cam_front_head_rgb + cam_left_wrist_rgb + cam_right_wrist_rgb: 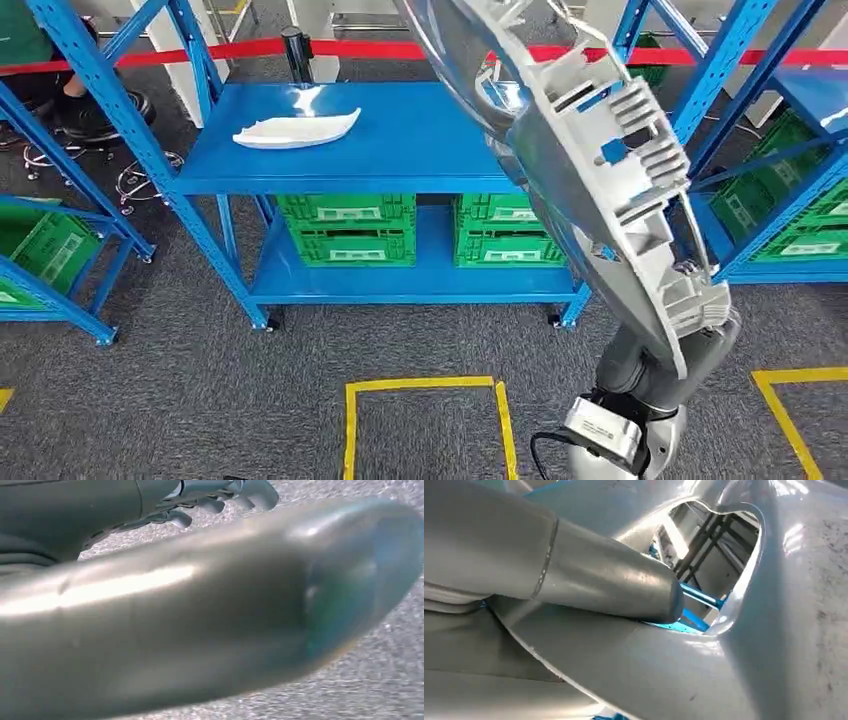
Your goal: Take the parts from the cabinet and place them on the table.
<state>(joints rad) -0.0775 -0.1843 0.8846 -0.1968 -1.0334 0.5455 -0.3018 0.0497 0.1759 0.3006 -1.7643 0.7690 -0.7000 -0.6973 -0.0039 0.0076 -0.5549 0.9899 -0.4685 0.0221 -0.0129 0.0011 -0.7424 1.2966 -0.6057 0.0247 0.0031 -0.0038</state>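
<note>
The large grey part (600, 170) runs off the head view's top edge, and it hides the right hand (574, 575) gripping it, along with the table's (400, 160) right end. In the left wrist view the left hand's (220, 495) fingers are cut by the edge and a blurred thumb fills the foreground; the fingers seem loosely curled. Green crates (345, 230) sit partly hidden under the table.

Green crates (345, 228) under blue shelf
</note>
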